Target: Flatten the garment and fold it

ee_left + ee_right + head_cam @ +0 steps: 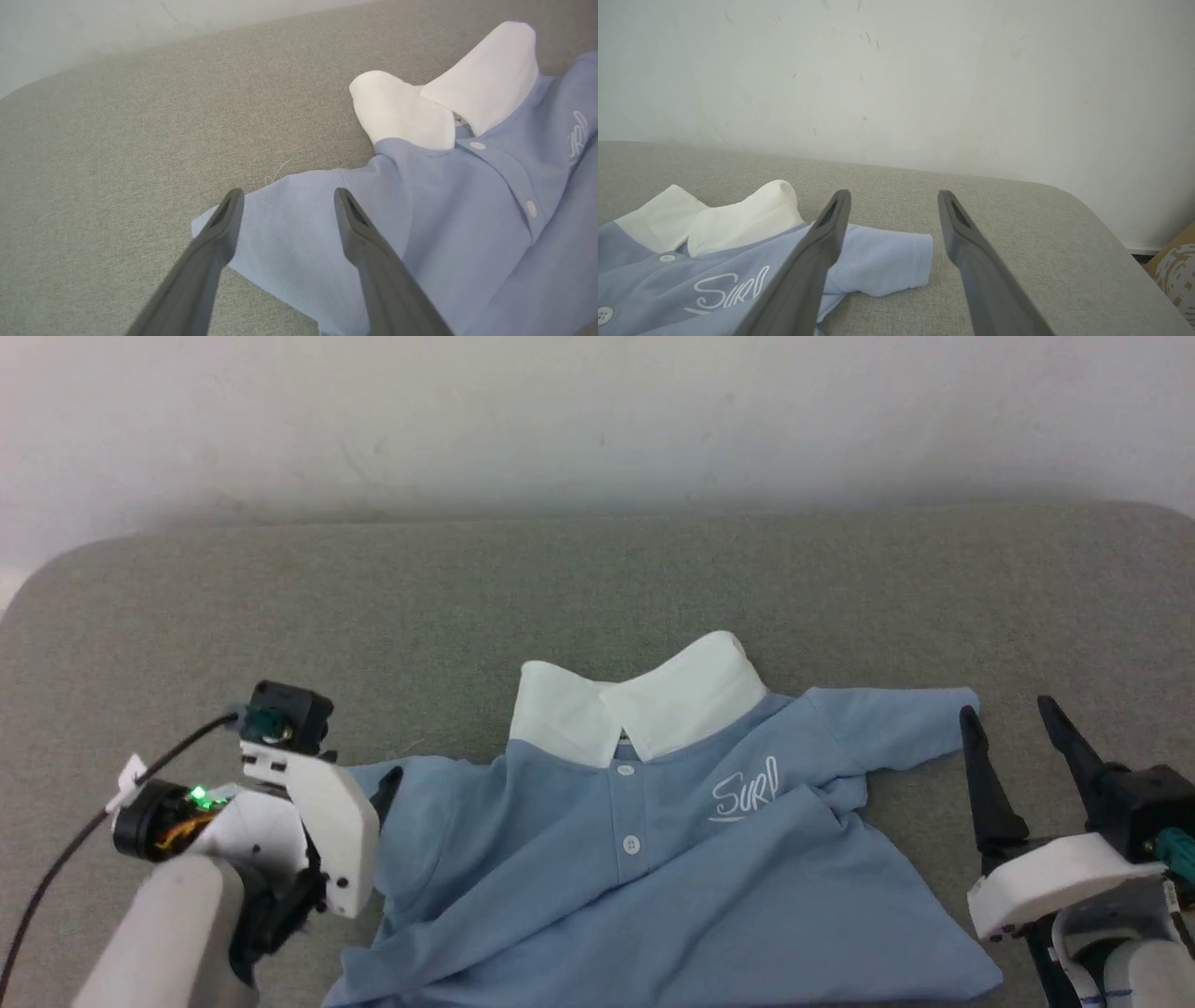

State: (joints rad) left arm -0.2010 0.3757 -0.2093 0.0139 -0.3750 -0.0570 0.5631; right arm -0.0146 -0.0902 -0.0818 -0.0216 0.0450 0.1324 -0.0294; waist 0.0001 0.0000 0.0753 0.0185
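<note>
The garment [653, 868], a light blue polo shirt, lies face up on the grey cushion with its white collar [644, 700] toward the wall. Its body is wrinkled, with a fold running under the script logo [744, 789]. My left gripper [288, 198] is open above the shirt's right sleeve [285, 233], a finger on either side and nothing held. In the head view one of its dark fingers [388, 786] hovers above that sleeve. My right gripper [1013, 737] stands open just right of the other sleeve [887, 261], apart from the cloth.
The grey fabric surface [597, 588] runs back to a white wall [597, 411] and has rounded corners at left and right. A cardboard box [1176, 275] sits beyond the right edge. A black cable [84, 840] loops off my left wrist.
</note>
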